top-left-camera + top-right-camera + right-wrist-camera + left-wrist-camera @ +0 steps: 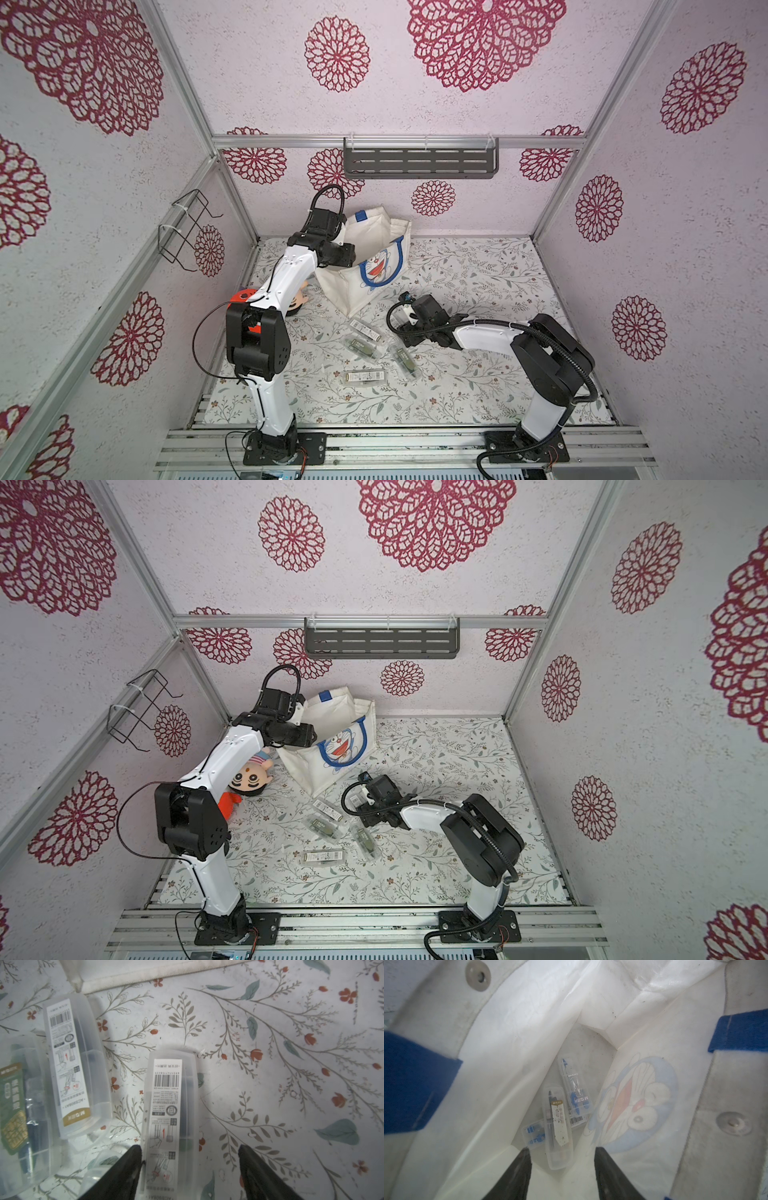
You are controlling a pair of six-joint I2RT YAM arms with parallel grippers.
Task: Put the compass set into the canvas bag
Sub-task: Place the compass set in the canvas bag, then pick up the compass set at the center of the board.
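Observation:
The canvas bag (365, 266) stands open at the back of the table, cartoon cat side toward the front. My left gripper (562, 1149) hangs open in its mouth, nothing between the fingers. On the bag's floor (587, 1043) lie three clear compass set cases: one with a gold label (557, 1126) just beyond the fingertips and two with blue parts (576, 1088) (533, 1132). My right gripper (189, 1147) stands open, low over the table, straddling another compass set case (168, 1105). One finger (133, 1159) touches the case's side; the other stands clear of it.
Several more clear cases (360, 349) (405, 360) (365, 377) lie loose on the floral table in front of the bag. A plush doll (249, 777) lies under the left arm. A grey shelf (419, 162) hangs on the back wall, a wire rack (187, 232) on the left wall.

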